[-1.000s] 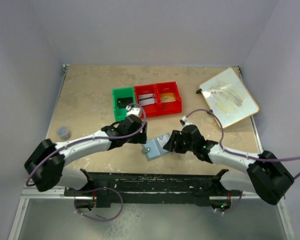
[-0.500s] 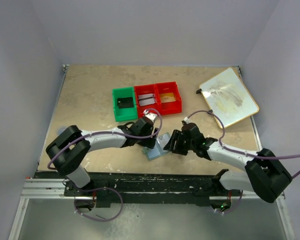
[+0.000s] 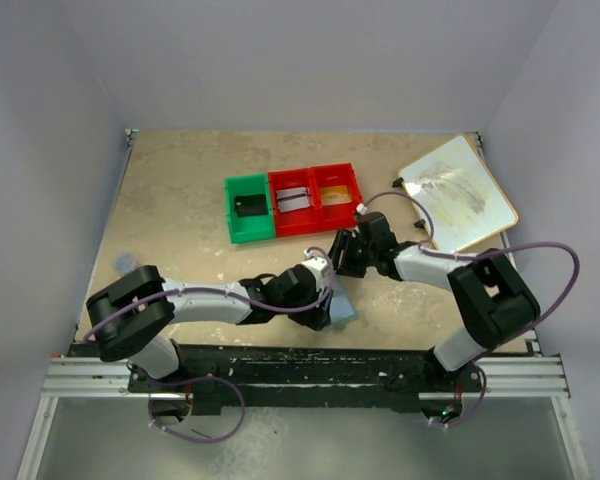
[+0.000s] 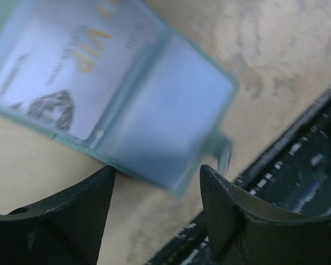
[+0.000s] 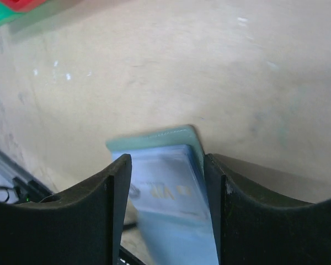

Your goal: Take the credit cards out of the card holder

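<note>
Lining up to draw a card (image 4: pixel 49 72) lodged in the open holder (image 4: pixel 154 121), the left gripper (image 4: pixel 157 176) gapes empty with the holder just ahead, the right gripper (image 5: pixel 165 160) straddles it, whether pinching I cannot tell; next, likely, one gripper must nip the card's edge.

The table (image 3: pixel 180 190) has a beige, mottled top that runs from the dark rail at 6 o'clock to the far wall at 12 o'clock. A green bin (image 3: pixel 252 234) and two joined red bins (image 3: pixel 325 225) stand in one touching row slightly toward 12 o'clock from the middle, green at the 9 o'clock end, and a cream board (image 3: pixel 458 195) with rounded corners lies askew at about 2 o'clock, well apart from them. The card holder (image 3: pixel 342 305) lies opened out near the 6 o'clock edge, its pale blue-grey inside facing up.
</note>
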Available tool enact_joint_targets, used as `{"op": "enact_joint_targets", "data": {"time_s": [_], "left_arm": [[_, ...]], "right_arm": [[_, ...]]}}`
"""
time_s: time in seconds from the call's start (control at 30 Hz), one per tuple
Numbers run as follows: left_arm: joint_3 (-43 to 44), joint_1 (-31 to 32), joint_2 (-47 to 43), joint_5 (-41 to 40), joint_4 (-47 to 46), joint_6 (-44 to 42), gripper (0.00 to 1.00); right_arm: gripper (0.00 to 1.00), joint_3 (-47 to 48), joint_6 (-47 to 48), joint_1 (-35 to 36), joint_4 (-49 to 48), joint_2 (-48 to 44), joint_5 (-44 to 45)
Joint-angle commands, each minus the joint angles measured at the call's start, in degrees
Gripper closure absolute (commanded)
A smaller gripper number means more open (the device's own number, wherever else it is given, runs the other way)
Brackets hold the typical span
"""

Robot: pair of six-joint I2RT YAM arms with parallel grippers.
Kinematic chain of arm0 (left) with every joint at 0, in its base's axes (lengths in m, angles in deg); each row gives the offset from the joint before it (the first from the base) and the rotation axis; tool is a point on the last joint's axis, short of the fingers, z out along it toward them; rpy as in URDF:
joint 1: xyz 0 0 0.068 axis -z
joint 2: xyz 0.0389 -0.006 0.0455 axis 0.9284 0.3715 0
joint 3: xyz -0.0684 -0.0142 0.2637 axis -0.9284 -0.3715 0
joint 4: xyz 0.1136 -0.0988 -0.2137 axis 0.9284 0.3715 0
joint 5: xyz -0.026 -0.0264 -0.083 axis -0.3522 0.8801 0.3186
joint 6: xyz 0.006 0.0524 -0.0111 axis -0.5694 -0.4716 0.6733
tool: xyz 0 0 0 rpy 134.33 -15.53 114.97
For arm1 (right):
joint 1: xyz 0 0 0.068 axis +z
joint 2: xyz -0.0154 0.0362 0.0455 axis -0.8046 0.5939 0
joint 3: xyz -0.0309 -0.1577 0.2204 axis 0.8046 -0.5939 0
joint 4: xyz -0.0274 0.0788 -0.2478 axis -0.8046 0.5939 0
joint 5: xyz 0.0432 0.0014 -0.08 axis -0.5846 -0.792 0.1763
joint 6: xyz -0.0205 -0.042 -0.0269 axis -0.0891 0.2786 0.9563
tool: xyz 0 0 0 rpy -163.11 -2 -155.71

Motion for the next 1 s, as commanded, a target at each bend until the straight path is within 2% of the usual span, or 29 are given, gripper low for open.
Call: {"op": "enact_joint_targets", "data": {"time_s": [0.0, 0.1, 0.27, 0.37, 0.47, 0.57, 0.7, 0.77, 0.87, 0.97], "left_arm": [[-1.5, 4.5, 0.3, 3.2, -9.7, 8.7, 0.39], [1.9, 5.2, 2.0, 0.3, -6.7, 7.9, 0.39], [3.7, 5.3, 1.8, 0.2, -6.3, 7.1, 0.39], [2.5, 5.3, -1.9, -2.9, -3.5, 6.7, 0.39], [0.1, 5.2, -7.3, -8.7, 1.5, 6.3, 0.39], [-2.6, 4.6, -12.5, -14.2, 4.9, 5.8, 0.39], [-4.1, 2.3, -16.3, -15.5, 6.2, 4.6, 0.40], [-3.7, 0.7, -15.7, -15.8, 6.8, 4.3, 0.44], [-1.9, -0.1, -14.8, -22.2, 9.0, 6.4, 0.52], [-1.2, -1.0, -14.2, -24.1, 8.6, 8.0, 0.53]], "right_arm": [[0.43, 4.0, 6.6, 1.5, -5.0, 4.6, -9.9], [0.44, 5.3, 8.2, 3.0, -7.3, 6.8, -14.5], [0.45, 7.6, 11.0, 5.4, -8.3, 9.2, -19.3], [0.42, 7.8, 10.1, 5.4, -2.7, 5.5, -13.6], [0.40, 7.4, 7.9, 5.0, 3.1, -0.6, -1.8], [0.41, 4.8, 3.7, 4.9, 4.9, -6.2, 3.0], [0.47, -2.5, -3.0, 4.9, -0.2, -12.4, 2.5], [0.50, -7.1, -7.2, 5.0, -5.0, -15.0, 1.5], [0.52, -13.9, -12.8, 5.1, -11.8, -18.5, -1.5], [0.53, -18.2, -15.0, 5.3, -16.0, -20.4, -3.0]]}}
